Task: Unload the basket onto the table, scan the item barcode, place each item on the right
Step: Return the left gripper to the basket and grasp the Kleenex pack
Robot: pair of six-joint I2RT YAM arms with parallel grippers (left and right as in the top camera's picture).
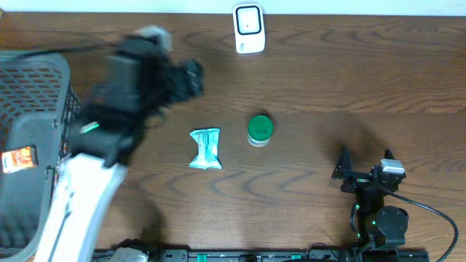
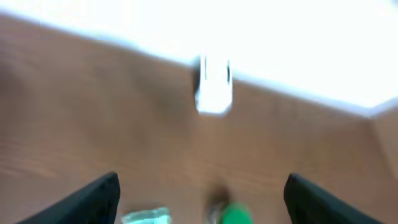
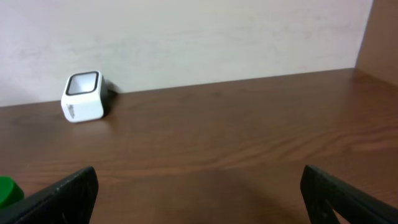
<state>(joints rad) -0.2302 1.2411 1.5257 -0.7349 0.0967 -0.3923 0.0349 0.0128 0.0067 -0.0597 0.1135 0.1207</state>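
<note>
While left fingers (image 2: 99, 199) and right fingers (image 3: 65, 196) stand wide and empty, crinkled teal packet (image 1: 205, 148) lies flat mid tabletop (image 1: 328, 80), near green-lidded jar (image 1: 260, 131); white scanner (image 1: 249, 29) sits at far edge, open wood between.

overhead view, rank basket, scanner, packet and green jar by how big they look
1. basket
2. scanner
3. packet
4. green jar, smallest

Wood-grain table (image 1: 328, 73). White scanner (image 1: 249, 29) upright at the far edge, centre. Teal packet (image 1: 205, 148) lying flat mid-table, with a green-lidded jar (image 1: 260, 130) near it on the right, not touching. Grey mesh basket (image 1: 29, 87) at the left edge.
</note>
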